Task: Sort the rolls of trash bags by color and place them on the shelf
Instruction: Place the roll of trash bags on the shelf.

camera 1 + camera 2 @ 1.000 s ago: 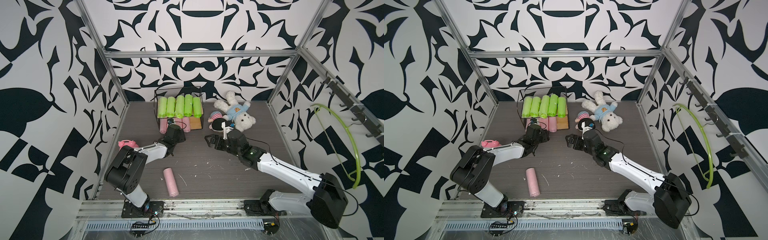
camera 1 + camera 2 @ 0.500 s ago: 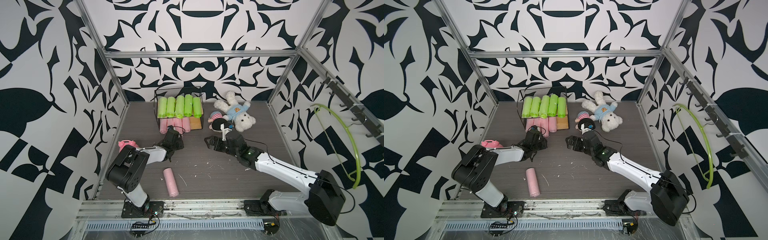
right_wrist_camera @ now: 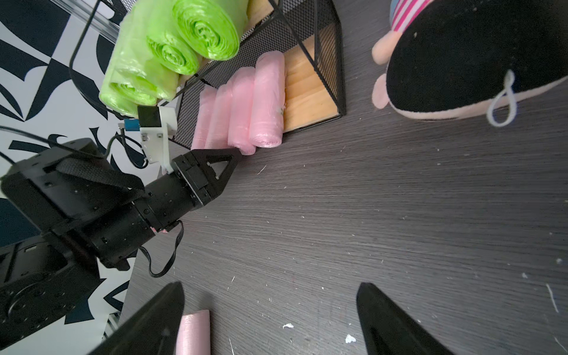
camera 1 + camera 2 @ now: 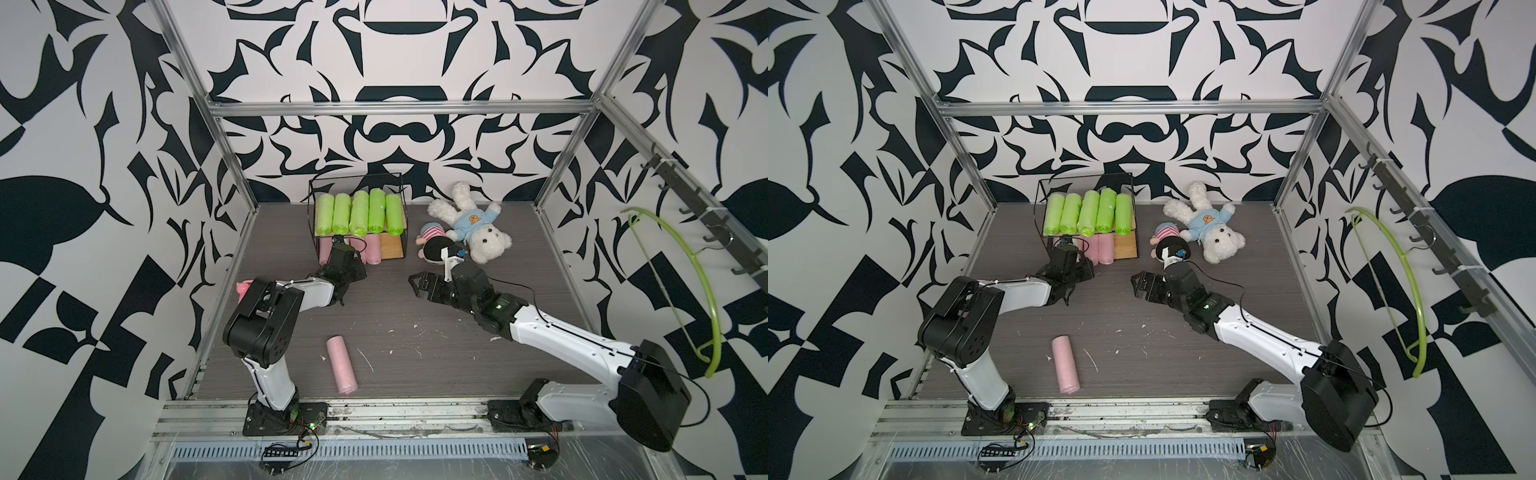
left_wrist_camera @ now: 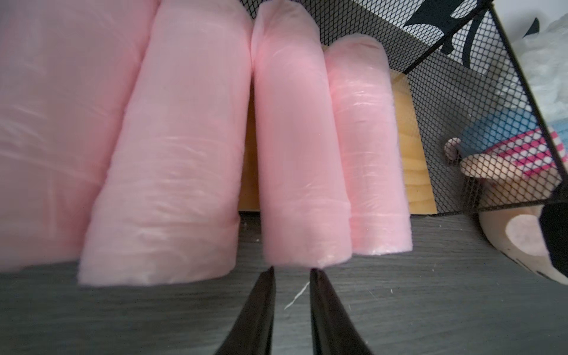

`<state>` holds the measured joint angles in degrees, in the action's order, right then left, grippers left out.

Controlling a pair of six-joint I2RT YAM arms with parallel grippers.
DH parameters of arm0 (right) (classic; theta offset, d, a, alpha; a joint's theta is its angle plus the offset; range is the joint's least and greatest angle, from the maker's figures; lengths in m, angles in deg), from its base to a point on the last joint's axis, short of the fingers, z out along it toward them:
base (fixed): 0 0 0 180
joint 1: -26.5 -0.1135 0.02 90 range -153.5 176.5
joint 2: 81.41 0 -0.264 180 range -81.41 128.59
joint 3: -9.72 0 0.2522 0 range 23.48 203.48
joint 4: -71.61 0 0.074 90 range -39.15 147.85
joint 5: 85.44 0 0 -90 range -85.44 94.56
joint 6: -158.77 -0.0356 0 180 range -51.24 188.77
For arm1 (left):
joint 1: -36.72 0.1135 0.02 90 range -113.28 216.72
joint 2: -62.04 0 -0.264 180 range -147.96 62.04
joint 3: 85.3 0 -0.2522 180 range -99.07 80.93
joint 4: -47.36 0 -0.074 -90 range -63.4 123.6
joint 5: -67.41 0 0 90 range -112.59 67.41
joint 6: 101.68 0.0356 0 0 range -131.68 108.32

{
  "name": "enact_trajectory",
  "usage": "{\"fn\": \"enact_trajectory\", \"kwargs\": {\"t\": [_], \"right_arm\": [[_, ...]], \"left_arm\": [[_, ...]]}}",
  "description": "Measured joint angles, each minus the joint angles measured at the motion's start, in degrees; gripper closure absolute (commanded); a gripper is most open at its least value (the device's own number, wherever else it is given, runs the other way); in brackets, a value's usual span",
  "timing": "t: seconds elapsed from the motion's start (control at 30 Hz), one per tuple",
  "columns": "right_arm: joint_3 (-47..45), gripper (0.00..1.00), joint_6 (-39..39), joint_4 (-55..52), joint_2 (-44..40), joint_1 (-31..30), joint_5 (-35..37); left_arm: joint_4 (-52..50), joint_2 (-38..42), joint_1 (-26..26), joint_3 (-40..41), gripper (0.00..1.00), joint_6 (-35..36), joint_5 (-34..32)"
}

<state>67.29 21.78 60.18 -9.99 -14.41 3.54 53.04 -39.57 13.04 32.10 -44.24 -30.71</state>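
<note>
From the left wrist camera I see my left gripper point(image 5: 290, 272) at the bottom middle of the frame. Its two jaws are almost pressed together, and nothing is between them. The tips sit just in front of the near end of one of the pink rolls point(image 5: 295, 153). Four pink rolls lie side by side on the lower board of the shelf point(image 5: 413, 172). Their near ends poke out past the board's front edge, over the dark table point(image 5: 430, 307). At the right of the frame there is a strip of bare wood between the last roll and the mesh side wall.

From the right wrist camera my right gripper point(image 3: 271, 287) is at the bottom. Its jaws are wide apart and hold nothing. The loose pink roll point(image 3: 193, 332) shows in the lower left corner, next to one jaw. The middle of the frame is bare table. The green rolls point(image 3: 184, 46) are at the upper left on the top board. A doll point(image 3: 476, 55) with a black head fills the upper right.

In both top views the five green rolls cover most of the top board from side to side. The shelf stands at the back of the table, with a teddy bear point(image 4: 473, 226) to its right, beside the doll. The loose pink roll lies alone near the front edge, well apart from the shelf and both grippers. Bare table lies between the two grippers.
</note>
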Motion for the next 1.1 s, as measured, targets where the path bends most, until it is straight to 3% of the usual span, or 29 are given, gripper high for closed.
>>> {"fn": "enact_trajectory", "kwargs": {"t": [0.4, 0.67, 0.87, 1.1], "right_arm": [[0.00, 0.06, 0.02, -0.02, 0.00, -0.02, -0.07], [0.04, 0.07, 1.11, -1.73, 0.00, -0.28, -0.26], [1.60, 0.08, 6.10, -7.06, 0.07, -5.03, 3.08], [4.26, 0.08, 12.11, -10.32, 2.36, -12.28, 8.61]], "left_arm": [[-0.35, -1.46, 0.33, -1.18, 0.67, 0.94, -0.20], [-1.57, 0.37, 0.52, 0.26, 0.52, -0.09, 1.68], [-6.69, 15.26, -0.61, 8.15, 0.45, -2.80, 4.35], [-22.49, 36.17, -6.60, 14.93, 0.38, -5.33, 1.44]]}}
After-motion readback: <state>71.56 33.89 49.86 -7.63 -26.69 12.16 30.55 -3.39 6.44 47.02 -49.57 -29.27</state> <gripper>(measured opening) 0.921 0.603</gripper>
